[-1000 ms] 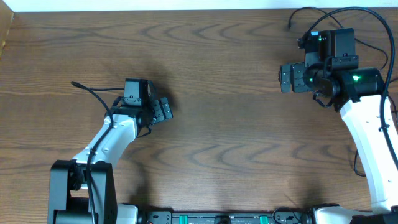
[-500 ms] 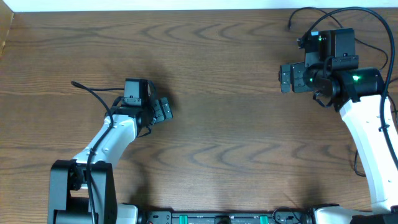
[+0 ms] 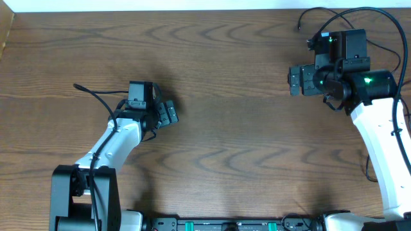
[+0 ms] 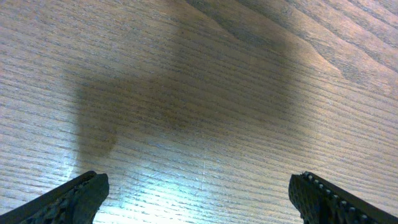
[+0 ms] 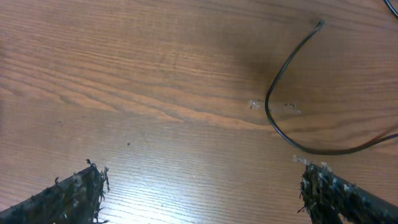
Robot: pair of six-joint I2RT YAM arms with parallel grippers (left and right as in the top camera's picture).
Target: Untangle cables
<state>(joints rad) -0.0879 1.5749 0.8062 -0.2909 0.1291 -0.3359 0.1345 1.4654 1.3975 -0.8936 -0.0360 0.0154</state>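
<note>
Cable (image 5: 268, 109), thin and black with small plug tip, curving across table (image 5: 124, 74) just ahead of right gripper (image 5: 202, 186); overhead, only partly seen, far right corner. Left gripper (image 4: 199, 193) and right both spread wide, empty.

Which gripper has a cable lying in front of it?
The right gripper: a thin black cable curves on the table ahead of it; the left gripper faces only bare wood.

L arm (image 3: 115, 138) + R arm (image 3: 376, 122): 2 | cable (image 5: 267, 109): 1 seen | table (image 3: 225, 128): 1
</note>
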